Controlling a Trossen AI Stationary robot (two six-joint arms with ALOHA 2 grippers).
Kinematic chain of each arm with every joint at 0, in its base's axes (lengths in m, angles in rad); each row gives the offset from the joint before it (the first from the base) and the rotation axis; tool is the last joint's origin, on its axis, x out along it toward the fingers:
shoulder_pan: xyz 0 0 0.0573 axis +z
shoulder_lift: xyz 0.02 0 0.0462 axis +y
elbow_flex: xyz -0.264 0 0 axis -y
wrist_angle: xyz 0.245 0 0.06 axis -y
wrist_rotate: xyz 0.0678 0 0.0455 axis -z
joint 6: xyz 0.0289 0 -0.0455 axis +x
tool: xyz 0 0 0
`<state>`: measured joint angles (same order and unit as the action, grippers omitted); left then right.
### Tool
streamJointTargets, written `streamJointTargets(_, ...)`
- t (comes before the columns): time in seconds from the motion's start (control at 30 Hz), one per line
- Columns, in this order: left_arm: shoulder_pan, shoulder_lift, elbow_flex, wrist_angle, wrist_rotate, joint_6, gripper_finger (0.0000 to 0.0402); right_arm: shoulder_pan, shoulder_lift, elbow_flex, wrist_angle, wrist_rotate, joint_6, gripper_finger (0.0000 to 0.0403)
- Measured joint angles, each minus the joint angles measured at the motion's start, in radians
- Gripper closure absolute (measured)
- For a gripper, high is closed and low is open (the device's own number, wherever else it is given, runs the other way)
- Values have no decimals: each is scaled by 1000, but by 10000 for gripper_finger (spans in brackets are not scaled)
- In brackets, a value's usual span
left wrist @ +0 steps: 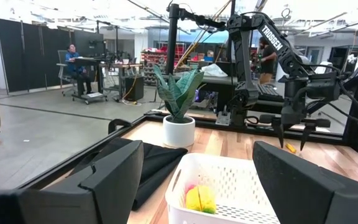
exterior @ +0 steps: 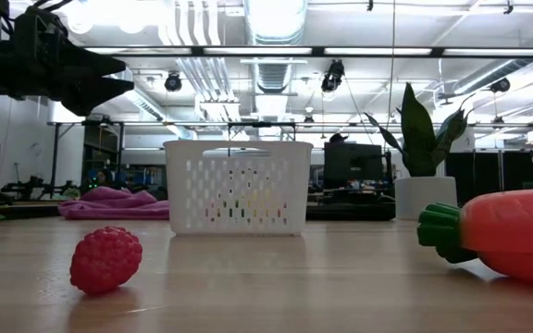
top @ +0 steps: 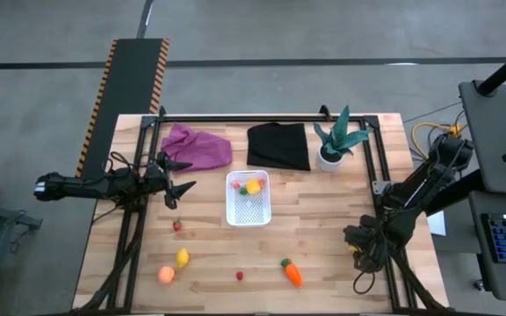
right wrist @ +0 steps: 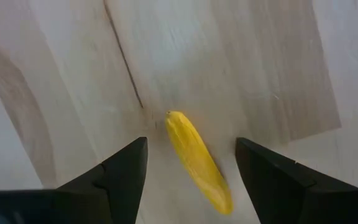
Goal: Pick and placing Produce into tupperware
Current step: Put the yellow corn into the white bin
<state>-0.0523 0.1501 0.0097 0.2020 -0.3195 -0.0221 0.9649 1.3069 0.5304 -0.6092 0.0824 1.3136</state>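
My left end effector hangs open at the tupperware's nine o'clock; my right wrist view shows the yellow piece between my open right end effector.

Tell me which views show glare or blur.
Low view: ceiling lights glare white, and the near carrot is soft. Right wrist view: the yellow piece and the table look smeared. High view: even light, sharp basket.

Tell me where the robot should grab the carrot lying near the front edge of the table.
Grip the carrot across its orange body, coming straight down from above. It lies flat on the table, green top toward the basket, so the fingers should close across its width, not along its tapering length.
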Motion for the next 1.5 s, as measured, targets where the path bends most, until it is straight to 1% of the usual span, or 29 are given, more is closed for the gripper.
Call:
streamJointTargets(0.13,0,2,0,0,0,0,111,0,1,-5,-5,1,21,176)
streamJointTargets(0.27,0,2,0,-1,0,0,111,0,15,5,-17,1,15,194)
streamJointTargets(0.47,0,2,0,-1,0,0,111,0,49,12,-33,7,14,237)
streamJointTargets(1.07,0,2,0,0,0,0,111,-1,57,41,-84,16,34,348)
streamJointTargets(1.3,0,2,0,0,0,0,111,-1,59,60,-59,21,37,379)
streamJointTargets(1.37,0,2,0,0,0,0,111,-1,60,64,-42,43,30,384)
streamJointTargets(1.5,0,2,0,0,0,0,111,-3,58,77,42,146,-17,389)
